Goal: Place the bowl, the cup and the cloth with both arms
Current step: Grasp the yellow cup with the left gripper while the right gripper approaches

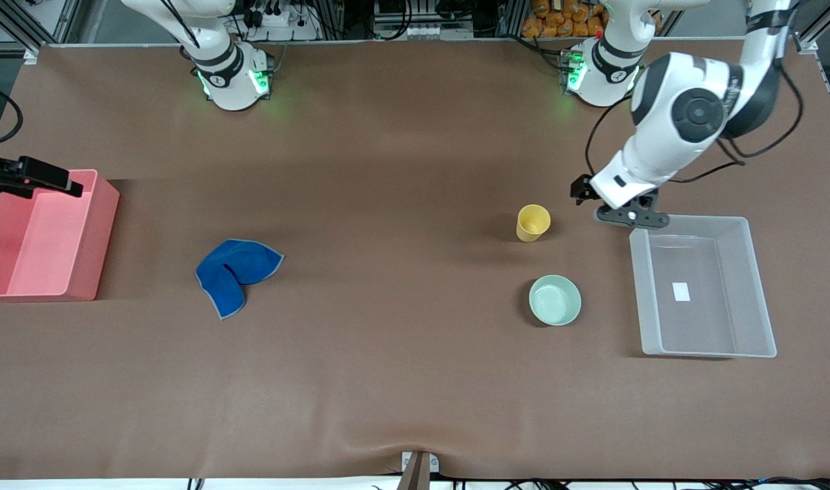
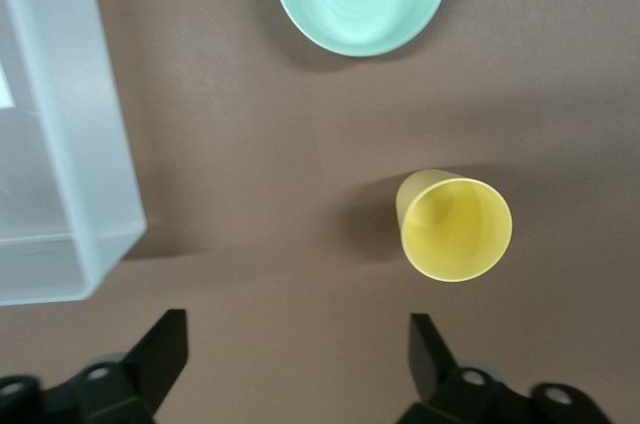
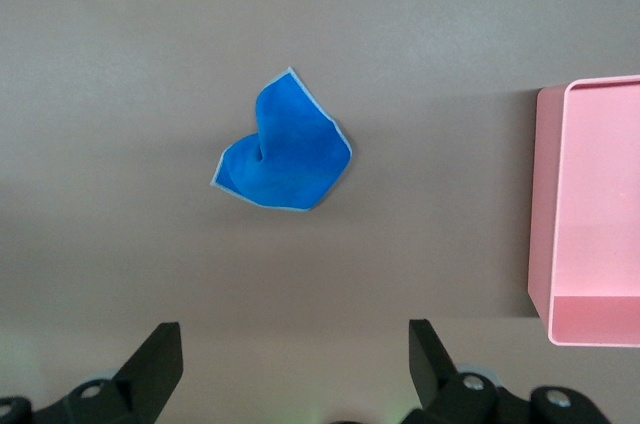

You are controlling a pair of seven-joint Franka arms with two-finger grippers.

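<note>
Now the left gripper (image 1: 587, 192) hangs over bare counter (image 1: 388, 381) between the cup (image 1: 533, 222) and the clear bin (image 1: 755, 292), its fingers (image 2: 428, 344) spread and holding nothing. Seen from the bowl (image 1: 555, 300), the yellow cup stands upright at about 11 o'clock, apart from it, and the clear bin lies at 3 o'clock. The cloth (image 1: 236, 273) lies crumpled toward the right arm's end of the counter, with the pink bin (image 1: 95, 245) at its 9 o'clock. The right gripper (image 3: 295, 364) is seen at the far left of the front view; its wrist view shows it high over the counter, near the cloth and the pink bin, fingers spread and empty.

I think the cup is light and tall, so an off-centre descent can tip it. The cup could then roll against the bowl.
</note>
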